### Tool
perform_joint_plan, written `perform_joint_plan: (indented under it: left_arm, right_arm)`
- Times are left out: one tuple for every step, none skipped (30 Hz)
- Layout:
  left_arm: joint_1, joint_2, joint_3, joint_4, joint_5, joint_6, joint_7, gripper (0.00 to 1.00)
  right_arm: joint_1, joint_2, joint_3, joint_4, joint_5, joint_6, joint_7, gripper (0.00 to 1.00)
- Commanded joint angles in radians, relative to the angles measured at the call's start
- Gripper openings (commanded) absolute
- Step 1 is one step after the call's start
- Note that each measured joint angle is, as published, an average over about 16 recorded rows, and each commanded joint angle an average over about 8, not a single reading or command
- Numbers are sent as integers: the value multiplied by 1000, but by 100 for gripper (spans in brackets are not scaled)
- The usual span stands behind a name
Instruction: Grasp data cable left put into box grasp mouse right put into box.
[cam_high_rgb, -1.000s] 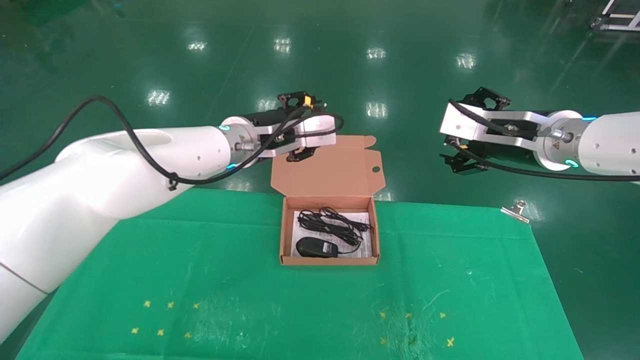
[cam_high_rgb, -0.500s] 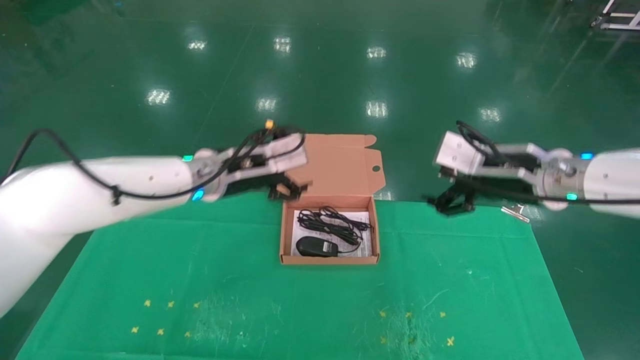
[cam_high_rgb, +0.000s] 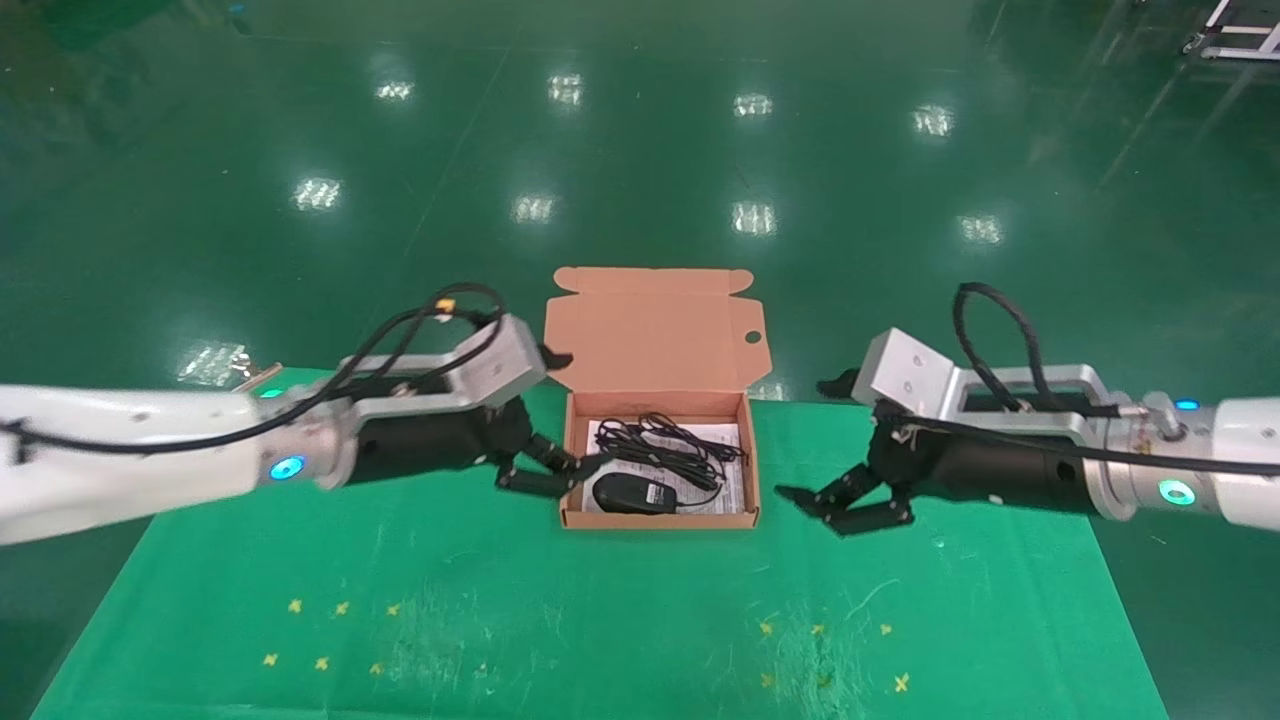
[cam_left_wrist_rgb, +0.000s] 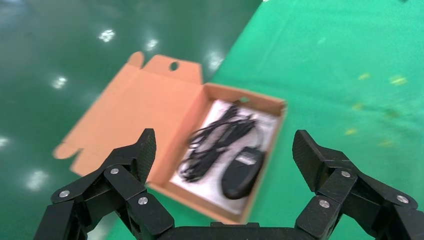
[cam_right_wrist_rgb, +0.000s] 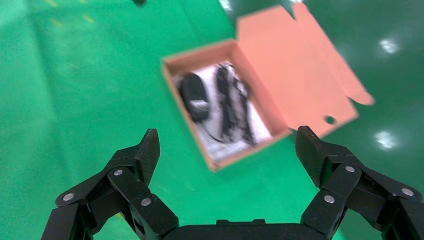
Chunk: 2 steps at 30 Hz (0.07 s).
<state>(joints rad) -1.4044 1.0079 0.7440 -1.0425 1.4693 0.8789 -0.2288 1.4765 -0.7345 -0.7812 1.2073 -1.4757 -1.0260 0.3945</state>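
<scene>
The salmon-orange box (cam_high_rgb: 573, 455) stands open at the table's far middle, its lid (cam_high_rgb: 650, 335) hanging back over the edge. Inside lie the black data cable (cam_high_rgb: 665, 447) at the back and the black mouse (cam_high_rgb: 632, 494) at the front, on a white sheet. They also show in the left wrist view, cable (cam_left_wrist_rgb: 215, 140) and mouse (cam_left_wrist_rgb: 243, 172), and in the right wrist view, cable (cam_right_wrist_rgb: 232, 107) and mouse (cam_right_wrist_rgb: 195, 96). My left gripper (cam_high_rgb: 555, 470) is open and empty, just left of the box. My right gripper (cam_high_rgb: 840, 500) is open and empty, a little right of the box.
The green cloth (cam_high_rgb: 600, 600) covers the table and carries small yellow marks near the front. A metal binder clip (cam_high_rgb: 255, 375) pins the cloth at the far left corner. Glossy green floor lies beyond the table.
Both arms have come down from above the far edge toward me, still well above the table on either side of the box. The box, cable and mouse have not moved.
</scene>
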Motion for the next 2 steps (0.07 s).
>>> perform_joint_plan:
  left_arm:
    - [33,-40,-46,-24,-74,61,4,100]
    - [38,-46,-53,-28,-85,71,5,100]
  right_arm:
    - [-39,12,49,8,73,-46,-20,100]
    - [-45,14,57,9,84,-53,-23,100]
